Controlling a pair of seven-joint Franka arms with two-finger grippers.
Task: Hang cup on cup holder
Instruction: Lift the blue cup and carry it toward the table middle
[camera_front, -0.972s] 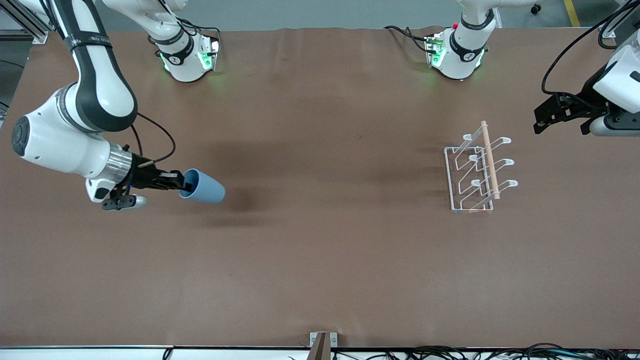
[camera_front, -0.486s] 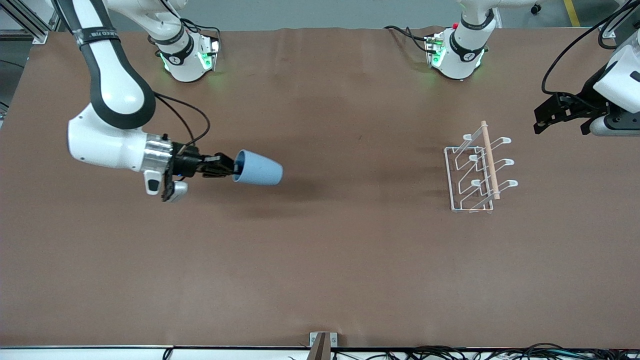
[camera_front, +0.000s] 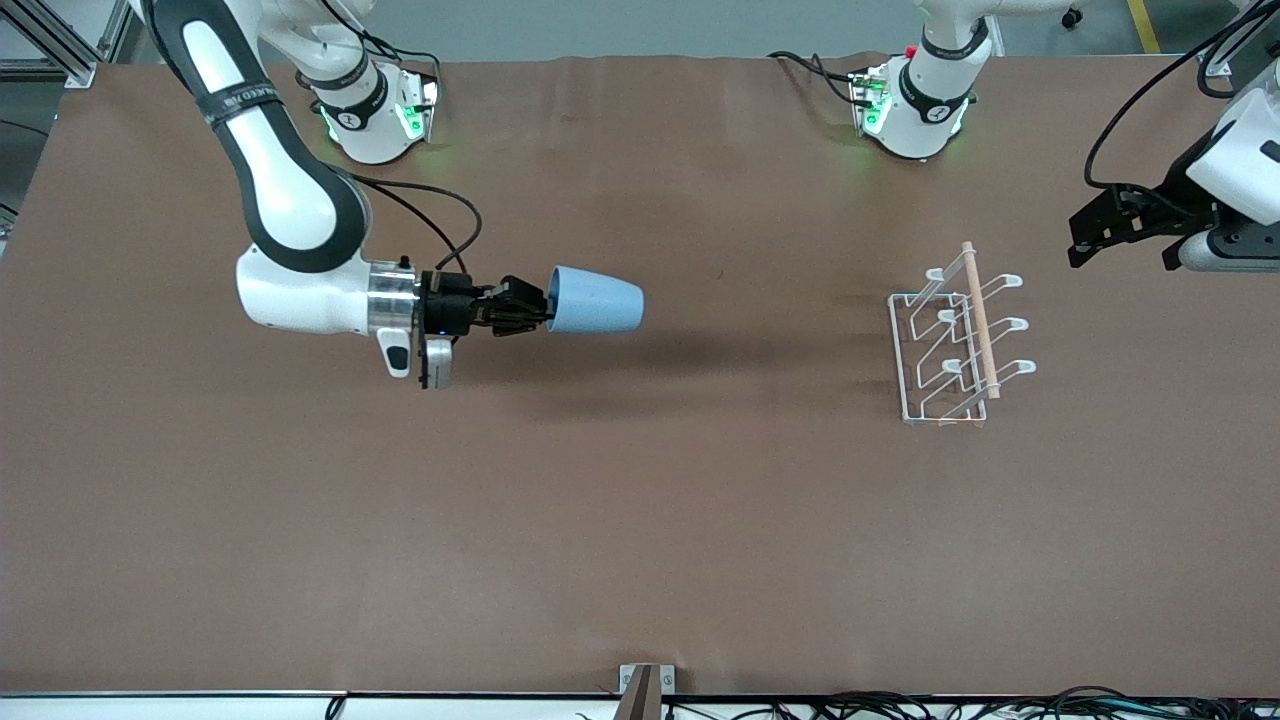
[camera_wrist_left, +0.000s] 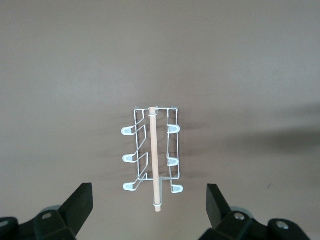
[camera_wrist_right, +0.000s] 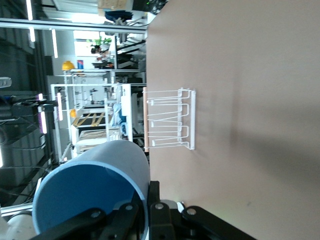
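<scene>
The light-blue cup (camera_front: 596, 300) lies on its side in the air, its rim held by my right gripper (camera_front: 540, 303), which is shut on it over the middle of the table. In the right wrist view the cup (camera_wrist_right: 95, 190) fills the corner with one finger inside its rim and one outside. The white wire cup holder (camera_front: 958, 338) with a wooden rod stands on the table toward the left arm's end; it also shows in the right wrist view (camera_wrist_right: 170, 119) and the left wrist view (camera_wrist_left: 152, 156). My left gripper (camera_wrist_left: 149, 207) is open and empty, up in the air beside the cup holder.
The brown table (camera_front: 640, 520) carries nothing else. The two arm bases (camera_front: 370, 110) (camera_front: 915, 105) stand along its edge farthest from the front camera. A small bracket (camera_front: 645, 682) sits at the nearest edge.
My right gripper has carried the cup toward the cup holder, from the right arm's end to the middle of the table. The left arm has not moved.
</scene>
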